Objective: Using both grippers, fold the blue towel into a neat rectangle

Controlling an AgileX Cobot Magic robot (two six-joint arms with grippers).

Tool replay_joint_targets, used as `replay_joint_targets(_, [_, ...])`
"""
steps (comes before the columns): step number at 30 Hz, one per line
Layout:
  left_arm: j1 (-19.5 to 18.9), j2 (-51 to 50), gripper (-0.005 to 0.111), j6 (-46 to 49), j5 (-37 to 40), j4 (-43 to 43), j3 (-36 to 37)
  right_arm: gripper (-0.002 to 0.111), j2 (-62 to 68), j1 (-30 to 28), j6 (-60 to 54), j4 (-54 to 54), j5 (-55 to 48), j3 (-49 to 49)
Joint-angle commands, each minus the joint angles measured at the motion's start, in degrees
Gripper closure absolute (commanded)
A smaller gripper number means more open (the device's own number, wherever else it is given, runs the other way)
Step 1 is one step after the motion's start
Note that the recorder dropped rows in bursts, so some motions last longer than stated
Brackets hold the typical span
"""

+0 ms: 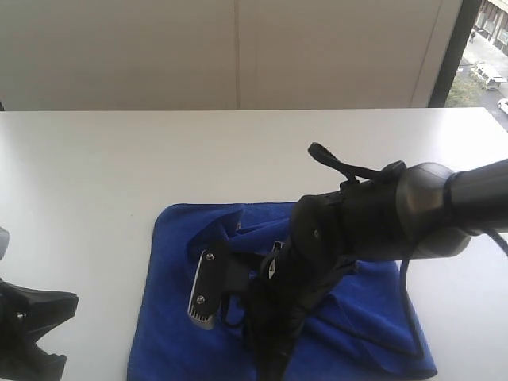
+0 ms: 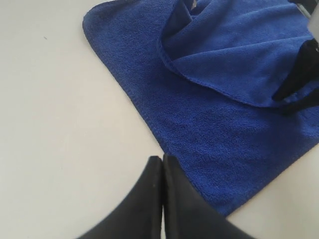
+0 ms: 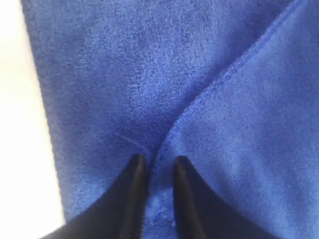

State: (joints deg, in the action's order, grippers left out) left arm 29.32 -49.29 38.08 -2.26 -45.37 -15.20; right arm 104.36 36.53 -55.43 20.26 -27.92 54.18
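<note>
Straddling right gripper: jaws narrowly apart over towel hem; we cannot tell if pinched.
Left gripper: jaws together, empty.

exterior camera high, facing across white table, right wrist camera close above shared blue towel, left one higher and off to its side

The blue towel is showing a deep royal blue throughout, plain and unpatterned. Its stitched hem is running in the same blue, and its pile is catching the light as a paler, fuzzy blue in the right wrist view. The surface is looking plain matte white. The left claw and the right claw are both showing black. A plate on the black right arm is gleaming grey along its edge, with silver screws. The wall behind is appearing off-white.
</note>
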Motion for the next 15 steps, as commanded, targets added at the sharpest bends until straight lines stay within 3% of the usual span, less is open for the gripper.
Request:
replay_joint_targets(1, [0.03, 0.6, 0.107, -0.36, 0.57, -0.97, 0.39, 0.108, -1.49, 0.05, 0.2, -2.51, 0.74, 0.04])
replay_joint_targets(12, [0.03, 0.6, 0.107, -4.07, -2.07, -1.2, 0.39, 0.108, -9.25, -0.06, 5.53, -10.55, 0.78, 0.04])
replay_joint_targets(15, [0.03, 0.48, 0.098, -6.98, -5.15, -1.2, 0.39, 0.108, -12.18, -0.06, 11.28, -14.42, -2.24, 0.04])
